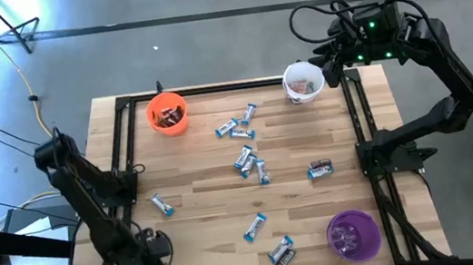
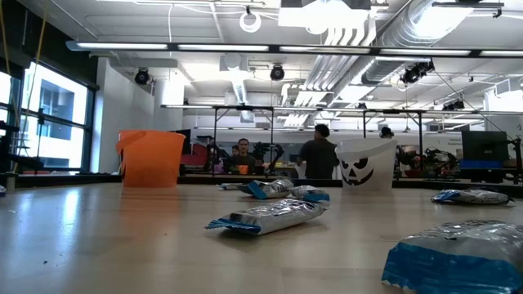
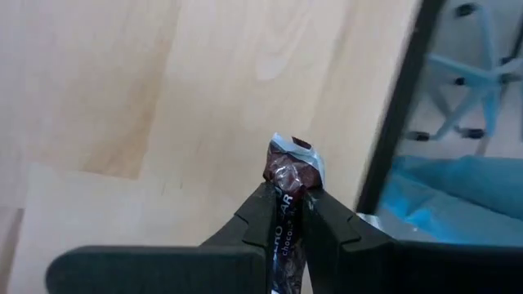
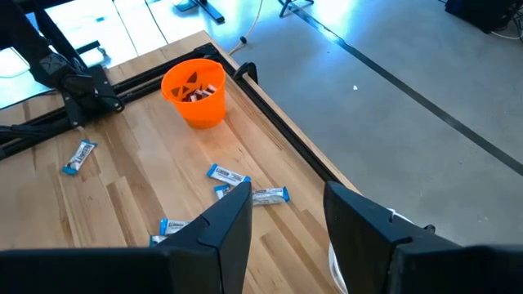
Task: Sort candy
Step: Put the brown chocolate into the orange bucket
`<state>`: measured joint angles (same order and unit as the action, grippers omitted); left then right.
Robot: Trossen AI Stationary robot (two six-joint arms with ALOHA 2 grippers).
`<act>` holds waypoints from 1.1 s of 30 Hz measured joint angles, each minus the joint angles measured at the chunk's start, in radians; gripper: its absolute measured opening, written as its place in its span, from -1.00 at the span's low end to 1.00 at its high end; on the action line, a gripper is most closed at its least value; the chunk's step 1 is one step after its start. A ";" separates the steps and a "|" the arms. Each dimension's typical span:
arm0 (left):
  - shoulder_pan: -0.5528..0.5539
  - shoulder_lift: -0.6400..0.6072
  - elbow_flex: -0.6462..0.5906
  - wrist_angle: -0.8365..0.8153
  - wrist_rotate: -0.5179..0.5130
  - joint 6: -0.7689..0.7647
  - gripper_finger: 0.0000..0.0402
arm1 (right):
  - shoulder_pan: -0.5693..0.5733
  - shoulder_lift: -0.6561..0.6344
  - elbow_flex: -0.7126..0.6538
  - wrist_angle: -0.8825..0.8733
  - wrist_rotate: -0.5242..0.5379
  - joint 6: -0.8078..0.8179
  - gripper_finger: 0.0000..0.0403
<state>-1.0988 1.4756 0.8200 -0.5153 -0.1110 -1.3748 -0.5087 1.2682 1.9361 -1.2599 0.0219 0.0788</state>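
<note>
My left gripper [image 1: 148, 257] is at the table's near left corner, shut on a dark brown wrapped candy [image 3: 292, 167]. My right gripper [image 1: 330, 63] hangs open high over the far right, beside the white cup [image 1: 303, 82], with nothing between its fingers [image 4: 286, 204]. Several blue-and-white candies [image 1: 238, 130] lie flat on the wood around the middle. Two dark pieces lie apart, one [image 1: 319, 169] toward the right and one [image 1: 282, 252] near the front edge. The orange cup [image 1: 167, 113] at the far left holds dark candies. My left gripper pinches the dark candy between its two fingers, across the wrapper's width [image 3: 288, 194]. The crimped end [image 3: 296, 155] sticks out past the fingertips. The fingers slant steeply down from above. The candy is held along the fingers, off the wood.
A purple cup [image 1: 352, 234] stands at the near right corner. A black frame rail [image 1: 128, 147] runs along the table's edges. People stand in the room beyond the far edge [image 2: 319, 151]. In the low view a candy [image 2: 265, 216] lies close in front.
</note>
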 joint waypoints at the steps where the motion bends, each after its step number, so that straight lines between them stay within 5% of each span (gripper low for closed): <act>1: 0.000 -0.026 0.000 -0.007 -0.008 0.007 -0.86 | 0.000 0.000 0.000 0.000 0.000 0.000 -0.26; 7: 0.000 -0.193 0.002 -0.082 -0.082 0.050 -0.86 | 0.000 0.000 0.000 0.000 0.000 0.000 -0.26; 20: 0.039 -0.585 0.005 -0.184 -0.412 0.313 -0.86 | 0.000 0.000 0.000 0.000 0.000 0.000 -0.26; 33: 0.295 -0.705 0.006 -0.157 -0.750 0.772 -0.86 | 0.000 0.000 0.000 0.000 0.000 0.000 -0.26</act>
<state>-0.8036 0.7706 0.8257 -0.6719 -0.8612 -0.6030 -0.5085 1.2682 1.9362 -1.2601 0.0219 0.0788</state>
